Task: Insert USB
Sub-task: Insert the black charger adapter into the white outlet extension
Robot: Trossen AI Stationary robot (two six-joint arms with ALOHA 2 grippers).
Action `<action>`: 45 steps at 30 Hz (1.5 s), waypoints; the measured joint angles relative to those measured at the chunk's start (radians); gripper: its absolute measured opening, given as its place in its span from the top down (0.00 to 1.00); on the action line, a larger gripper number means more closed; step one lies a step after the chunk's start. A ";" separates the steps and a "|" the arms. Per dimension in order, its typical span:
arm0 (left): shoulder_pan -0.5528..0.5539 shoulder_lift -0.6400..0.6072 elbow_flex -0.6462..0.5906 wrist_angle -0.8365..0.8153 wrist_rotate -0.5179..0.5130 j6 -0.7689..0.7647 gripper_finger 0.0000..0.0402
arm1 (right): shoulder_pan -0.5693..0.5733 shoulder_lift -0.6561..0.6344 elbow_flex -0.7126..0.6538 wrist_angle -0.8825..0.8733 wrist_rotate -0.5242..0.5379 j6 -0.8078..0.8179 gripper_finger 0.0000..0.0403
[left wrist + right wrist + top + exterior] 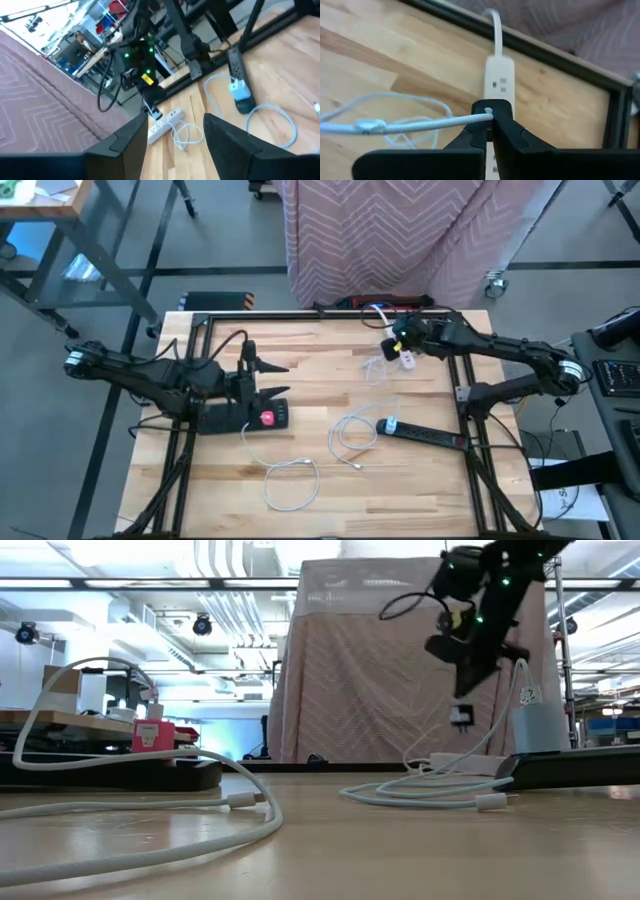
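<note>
My right gripper [398,346] [490,126] hangs above the white power strip [407,360] [498,75] near the table's far right corner, shut on a small black plug [490,108] [461,716]. A white cable [420,122] runs from the plug and hangs in loops onto the table [430,790]. My left gripper [280,378] [175,131] is open at the table's left, just beyond a black power strip with a red USB adapter, touching nothing. My right gripper pinches the black plug [490,108] between its two fingertips, coming from above and pointing down. The plug is lifted clear above the white power strip. The white cable [470,118] leaves the plug sideways and hangs slack toward the table.
A second black power strip [425,433] lies at the near right with a grey-blue adapter [387,424] [540,726] plugged into its end. Loose white cables loop at mid-table [355,430] and near the front edge [292,480]. A black frame [300,315] borders the table.
</note>
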 joint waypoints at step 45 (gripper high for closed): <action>0.005 0.028 0.001 0.018 0.000 0.026 0.61 | -0.072 -0.010 -0.238 0.201 0.035 -0.009 1.00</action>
